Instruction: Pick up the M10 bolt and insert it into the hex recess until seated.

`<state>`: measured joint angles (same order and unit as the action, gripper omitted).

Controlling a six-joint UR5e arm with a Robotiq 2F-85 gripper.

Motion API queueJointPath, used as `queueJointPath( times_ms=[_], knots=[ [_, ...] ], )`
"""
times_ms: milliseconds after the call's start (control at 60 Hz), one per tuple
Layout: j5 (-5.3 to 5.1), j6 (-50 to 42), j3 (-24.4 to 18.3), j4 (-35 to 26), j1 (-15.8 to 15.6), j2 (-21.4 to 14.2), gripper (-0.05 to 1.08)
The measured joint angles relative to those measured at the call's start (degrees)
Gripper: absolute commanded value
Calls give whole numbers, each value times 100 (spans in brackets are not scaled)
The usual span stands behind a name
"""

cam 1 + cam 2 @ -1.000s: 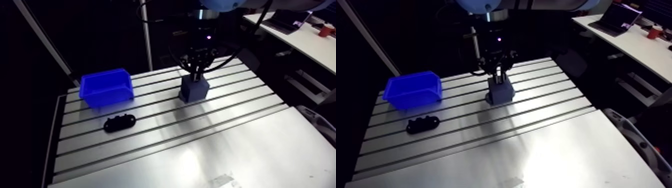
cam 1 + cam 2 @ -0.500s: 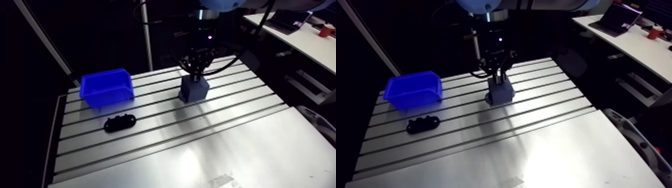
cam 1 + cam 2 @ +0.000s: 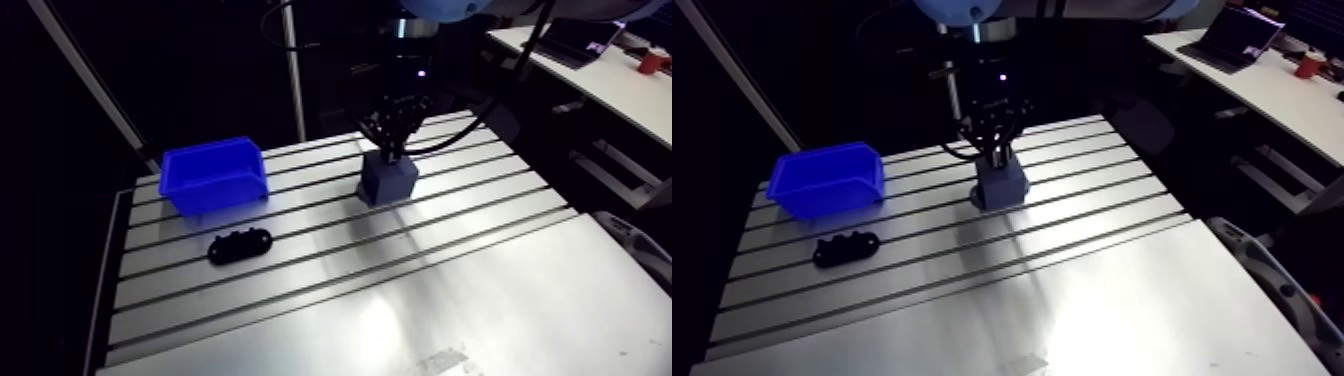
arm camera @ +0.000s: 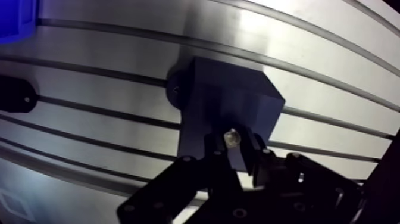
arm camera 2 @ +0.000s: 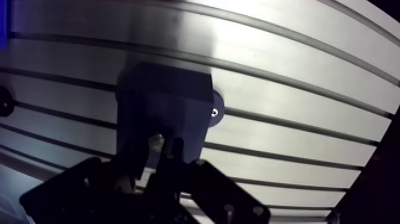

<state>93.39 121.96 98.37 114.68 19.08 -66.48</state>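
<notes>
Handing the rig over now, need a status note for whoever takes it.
End effector: shut on the M10 bolt, right over the dark blue block.
Done: bolt picked up and brought to the block.
Left: press into the hex recess until seated, then release; seating depth can't be seen.
Blue bin and black bracket lie aside on the table.

Dark block [image 4: 232, 101] stands right under the jaws of the gripper [image 4: 233, 148], clamped on the bolt [image 4: 231, 138]. Bare table [image 3: 450, 255] lies open either side of the jaws. A blue bin [image 3: 213, 172] and black bracket [image 3: 240, 245] sit well aside.
</notes>
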Motion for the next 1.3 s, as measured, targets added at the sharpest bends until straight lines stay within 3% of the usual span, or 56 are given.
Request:
queueJointPath(
  times_ms=[1300],
  knots=[
    [-54,1110,8,29,-26,-2,71]
  ],
)
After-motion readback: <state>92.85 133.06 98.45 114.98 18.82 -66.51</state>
